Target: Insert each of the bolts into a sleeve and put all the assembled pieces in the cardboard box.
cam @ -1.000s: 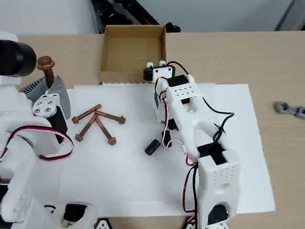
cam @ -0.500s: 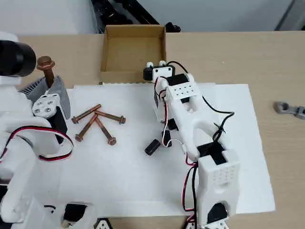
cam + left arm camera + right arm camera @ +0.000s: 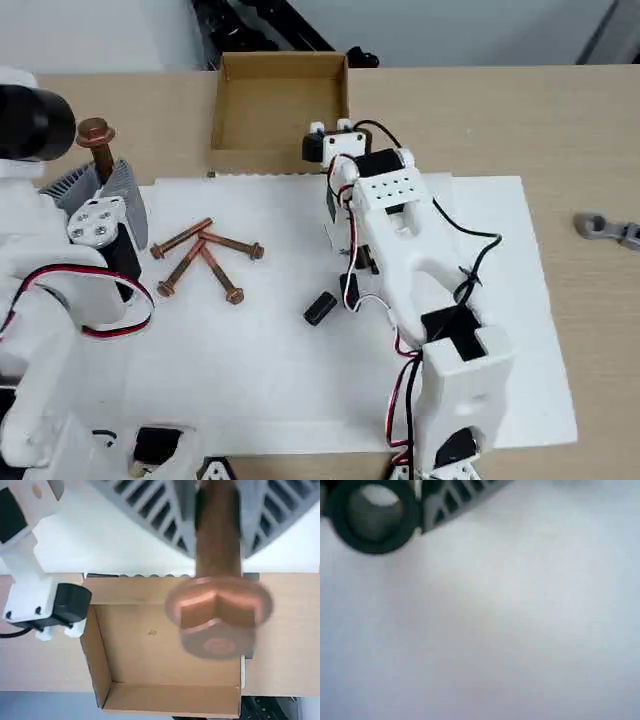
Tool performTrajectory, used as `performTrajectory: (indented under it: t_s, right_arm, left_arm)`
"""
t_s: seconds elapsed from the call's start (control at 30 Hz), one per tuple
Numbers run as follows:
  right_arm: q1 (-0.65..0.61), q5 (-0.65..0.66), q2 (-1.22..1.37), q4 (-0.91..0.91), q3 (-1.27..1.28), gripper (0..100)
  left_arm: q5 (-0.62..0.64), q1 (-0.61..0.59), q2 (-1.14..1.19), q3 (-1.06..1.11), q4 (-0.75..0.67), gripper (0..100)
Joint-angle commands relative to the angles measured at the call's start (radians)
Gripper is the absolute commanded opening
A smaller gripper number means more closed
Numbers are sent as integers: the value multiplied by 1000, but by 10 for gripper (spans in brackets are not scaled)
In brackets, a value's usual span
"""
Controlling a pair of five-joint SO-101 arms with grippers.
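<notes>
Your right arm [image 3: 400, 235] has shifted slightly toward the far edge of the surface since a second ago, while your left hand [image 3: 103, 172] keeps pinching one bolt [image 3: 97, 133], head up, near the cardboard box [image 3: 280, 110]. Four bolts [image 3: 205, 258] and two sleeves [image 3: 320, 308] lie on the white sheet [image 3: 250, 370]. A sleeve touches the grey finger [image 3: 455, 497] of your right hand [image 3: 352, 265]; you cannot tell whether that hand is spread or pinching

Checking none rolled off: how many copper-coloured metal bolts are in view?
5. Four copper bolts lie clustered on the white sheet; a fifth bolt is held head-up in the left gripper. More may hide under the arms.
</notes>
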Motion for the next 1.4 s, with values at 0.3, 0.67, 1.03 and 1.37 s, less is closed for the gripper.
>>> performTrajectory:
  t_s: [0.3,0.67,1.03,1.37]
  right_arm:
    - [-10,-6,13,-33,-9,223]
    - [-12,-8,104,-56,-25,278]
    - [-12,-8,113,-51,-138,278]
    - [-10,-5,205,-56,-141,277]
  left_arm:
    - [2,3,-8,1,5,7]
    - [2,2,-8,1,5,7]
    - [2,-2,-8,1,5,7]
    - [2,-2,-8,1,5,7]
